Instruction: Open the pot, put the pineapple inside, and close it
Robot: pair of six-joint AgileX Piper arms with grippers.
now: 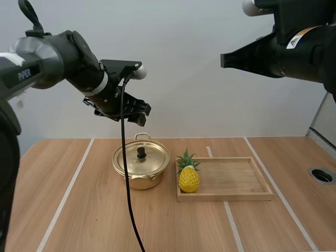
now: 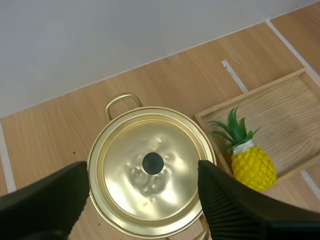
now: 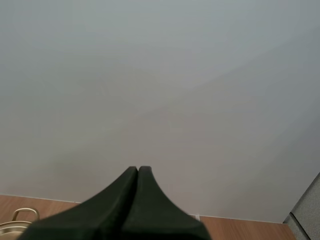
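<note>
Golden pot (image 1: 137,178) closed, pineapple (image 1: 188,178) just beside it.
Pineapple lies on its side in the tray's (image 1: 231,197) left near corner on the bench (image 1: 79,210); left claw (image 1: 145,115) hangs wide open above the lid (image 1: 153,160); right claw (image 1: 223,59) pinched together, high, well apart.

The pot (image 1: 140,181) was polished gold-coloured metal, its lid (image 2: 172,192) glossy and faintly dimpled round a matt black knob (image 2: 153,163). The pineapple (image 1: 188,180) looked plastic, its yellow skin bumpy. The tray (image 1: 233,178) was pale matt wood, finely grained; the table (image 1: 79,210) smooth wood-grain. The left gripper's (image 1: 136,112) fingers (image 2: 227,202) were matt black, ribbed inside.
</note>
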